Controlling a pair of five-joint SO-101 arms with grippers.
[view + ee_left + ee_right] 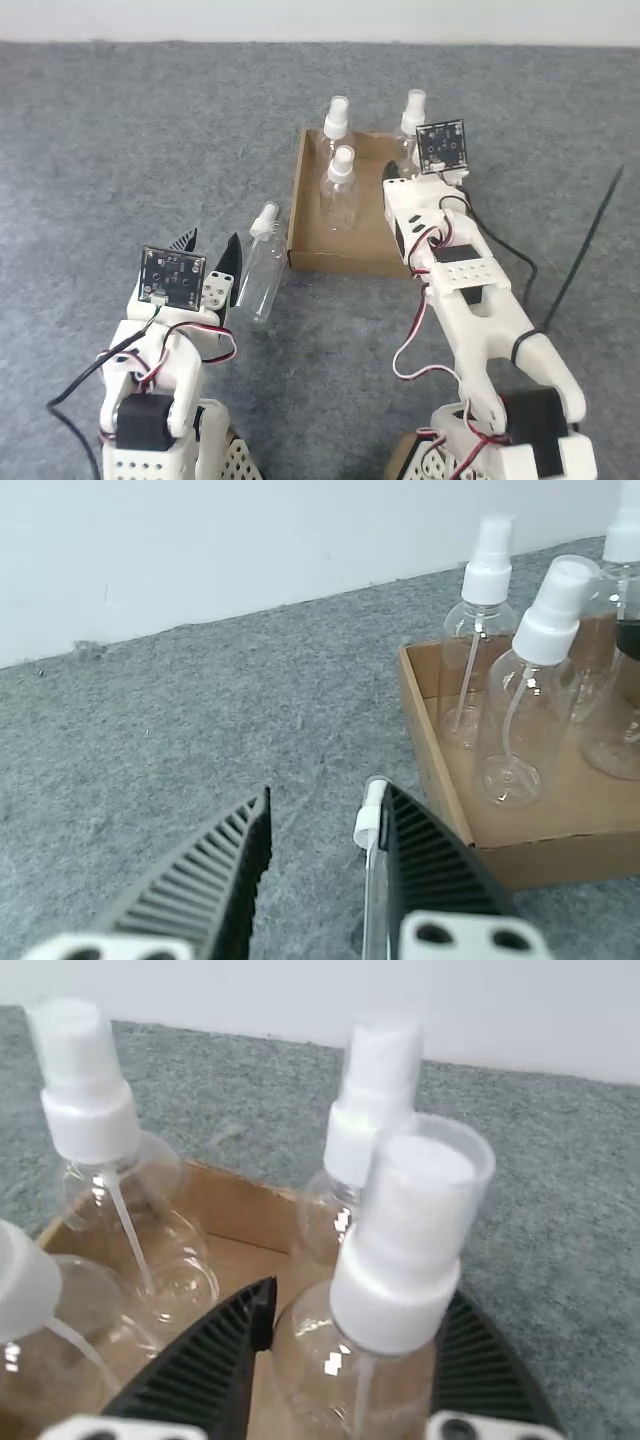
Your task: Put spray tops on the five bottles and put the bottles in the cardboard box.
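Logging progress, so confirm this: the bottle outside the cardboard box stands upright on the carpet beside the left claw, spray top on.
Not upright: the bottle lies on its side on the carpet, as the high view shows. It is beside the left claw, outside the cardboard box, spray top on.

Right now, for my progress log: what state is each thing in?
left claw: open, empty.
right claw: part open around a bottle.
bottle between right claw's jaws: upright, top on.
lying bottle: on its side on carpet, top on.
three other bottles: upright, tops on.
cardboard box: open-topped, bottles standing inside.
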